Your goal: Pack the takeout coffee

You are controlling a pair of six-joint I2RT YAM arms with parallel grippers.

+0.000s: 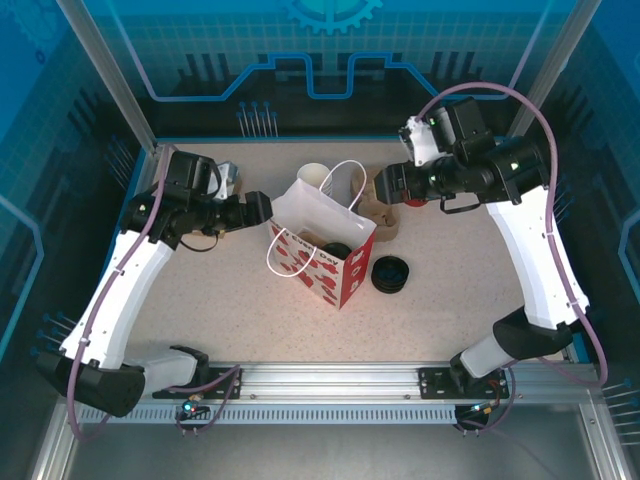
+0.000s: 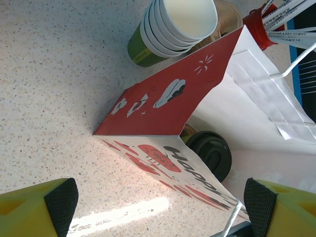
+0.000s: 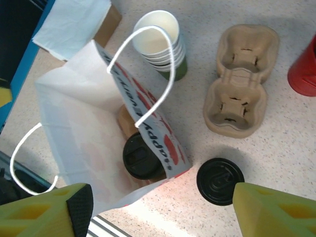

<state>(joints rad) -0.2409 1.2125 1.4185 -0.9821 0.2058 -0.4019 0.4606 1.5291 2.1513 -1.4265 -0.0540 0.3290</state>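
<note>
The takeout coffee (image 3: 142,157) stands inside a red-and-white paper gift bag (image 3: 79,123), its black lid (image 2: 210,153) showing through the open mouth. From above, the bag (image 1: 320,245) sits mid-table with the coffee (image 1: 337,250) near its front corner. My left gripper (image 1: 262,208) hovers at the bag's left side, open, its yellow fingers (image 2: 54,207) wide apart above the bag's printed face (image 2: 163,98). Above the bag's right side, my right gripper (image 3: 163,212) is open and holds nothing.
A loose stack of black lids (image 3: 220,180) lies right of the bag. Behind it are lidless cups (image 3: 160,42), a cardboard cup carrier (image 3: 242,79), a red container (image 3: 303,69) and white napkins (image 3: 74,22). The bag's string handles (image 3: 148,74) stick up.
</note>
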